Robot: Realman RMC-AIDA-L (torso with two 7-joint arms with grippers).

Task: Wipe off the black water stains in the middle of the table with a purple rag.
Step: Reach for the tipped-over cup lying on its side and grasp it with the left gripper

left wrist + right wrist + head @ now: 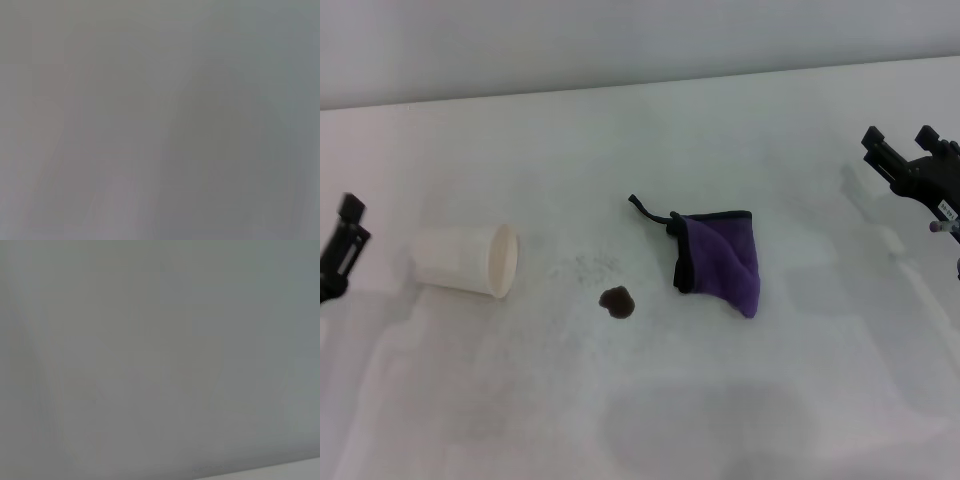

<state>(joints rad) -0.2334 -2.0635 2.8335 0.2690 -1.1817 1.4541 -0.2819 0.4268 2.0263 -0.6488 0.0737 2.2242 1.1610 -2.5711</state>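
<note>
Right wrist view: plain grey blank, w/ pale strip (280,467) at one corner; nothing else identifiable.

On the table (740,400), the stain (617,302) lay between the cup (465,260), on its side to the left, and the rag (720,262), near on the right and slightly farther back.

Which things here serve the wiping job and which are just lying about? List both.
For the job:
- purple rag, lying flat, apart from the stain
- black water stain, not yet wiped
- table
- right gripper and left gripper, both at the table's edges, holding nothing

Lying about:
- white paper cup, on its side
</note>
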